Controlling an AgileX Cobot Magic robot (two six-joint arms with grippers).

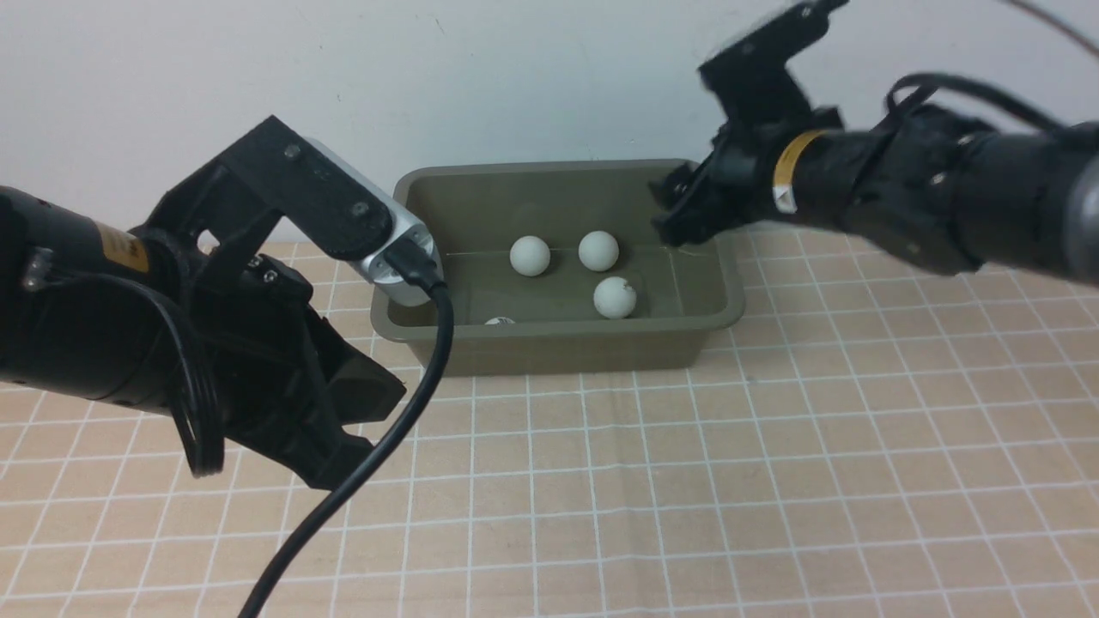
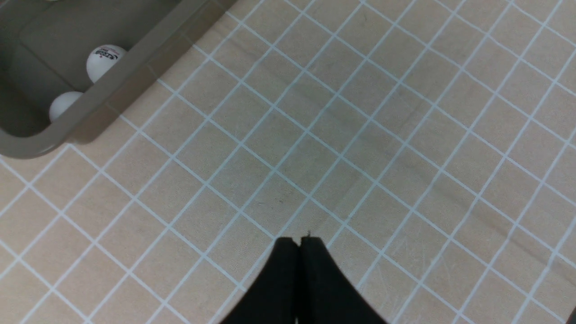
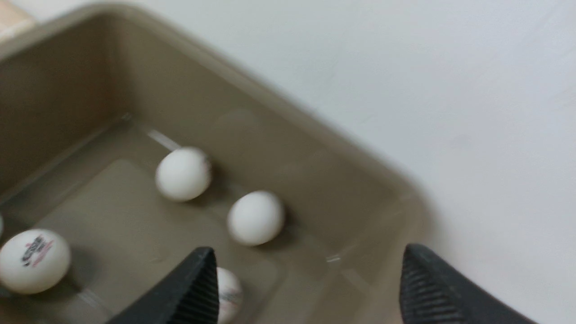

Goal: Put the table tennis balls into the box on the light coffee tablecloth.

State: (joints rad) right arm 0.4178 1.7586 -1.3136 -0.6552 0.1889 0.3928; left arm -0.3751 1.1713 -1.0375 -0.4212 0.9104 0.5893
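— Where do I have room?

— I see the light coffee tablecloth (image 1: 773, 446) bare in front of the box (image 1: 549, 348) and to its right.

— What blocks me?

— The left end effector (image 2: 299, 243), jaws together, hangs over the cloth near the box's left corner. The right end effector (image 3: 306, 274), jaws apart, sits above the box's right end, table tennis balls (image 1: 598, 251) below.

Matte balls (image 1: 530, 256), smooth plastic box (image 1: 549, 348)

White table tennis balls (image 1: 530, 256) lie in the olive box (image 1: 549, 348); box on gridded tablecloth (image 1: 773, 463).
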